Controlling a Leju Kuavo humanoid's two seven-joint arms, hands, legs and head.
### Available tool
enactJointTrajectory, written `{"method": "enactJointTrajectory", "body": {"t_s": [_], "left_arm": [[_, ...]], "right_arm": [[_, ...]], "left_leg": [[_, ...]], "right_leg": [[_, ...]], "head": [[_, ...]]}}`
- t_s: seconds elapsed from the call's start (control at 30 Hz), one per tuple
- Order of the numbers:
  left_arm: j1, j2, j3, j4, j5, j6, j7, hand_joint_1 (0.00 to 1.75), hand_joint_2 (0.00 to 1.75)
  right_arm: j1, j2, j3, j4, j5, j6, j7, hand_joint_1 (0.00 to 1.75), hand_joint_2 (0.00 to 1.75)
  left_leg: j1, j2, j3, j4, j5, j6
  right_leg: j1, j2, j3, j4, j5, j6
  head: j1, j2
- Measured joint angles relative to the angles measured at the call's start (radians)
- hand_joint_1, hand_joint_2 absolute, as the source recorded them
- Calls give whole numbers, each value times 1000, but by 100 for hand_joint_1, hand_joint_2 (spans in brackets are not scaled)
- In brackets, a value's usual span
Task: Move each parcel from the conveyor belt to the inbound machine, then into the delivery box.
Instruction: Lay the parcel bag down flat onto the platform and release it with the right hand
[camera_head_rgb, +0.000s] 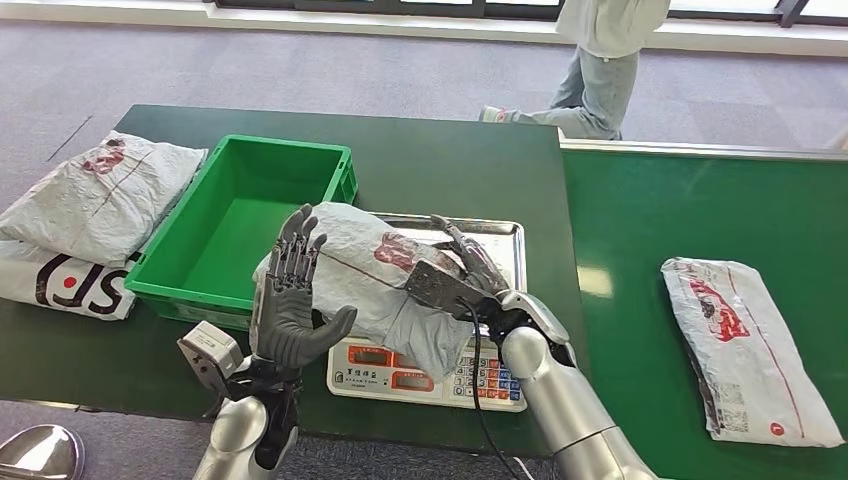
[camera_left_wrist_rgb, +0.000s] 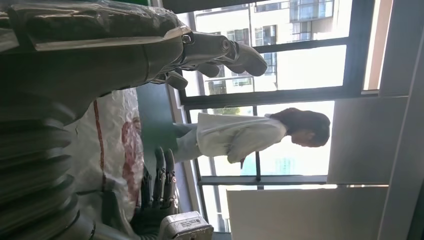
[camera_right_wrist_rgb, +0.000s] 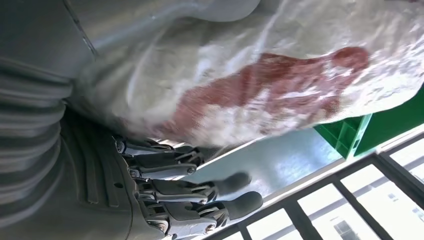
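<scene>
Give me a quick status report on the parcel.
Left hand open beside the parcel. Right hand resting on it, grip unclear. Parcel on the scale, bin empty. Nothing in the way.

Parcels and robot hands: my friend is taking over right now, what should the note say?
Left hand: open, raised beside the parcel on the scale, not holding it.
Right hand: rests on that parcel's other side; whether it grips is unclear.
The parcel lies on the scale, the inbound machine.
Green box: empty.
One parcel waits on the belt; two bags lie left of the box.
Done: weighing spot reached. Left: box it, then fetch the belt parcel.
</scene>
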Motion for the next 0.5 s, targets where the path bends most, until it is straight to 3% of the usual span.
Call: {"method": "enactJointTrajectory", "body": {"t_s": [0.3,0.5], "left_arm": [[18,-5,0,-5,-15,15,20,0,175],[37,-4,0,-24,-94,88,60,0,175]], "right_arm": [[14,-6,-19,1,-68,-46,-6,0,175],[100,-21,-108,-127,-170,-184,-78,0,175]], "left_leg": [[0,0,0,0,0,0],[0,-1,-1,1,0,0]], "right_leg": [[0,0,-1,0,0,0],[0,-1,-1,0,0,0]], "head": [[0,0],[0,0]]}}
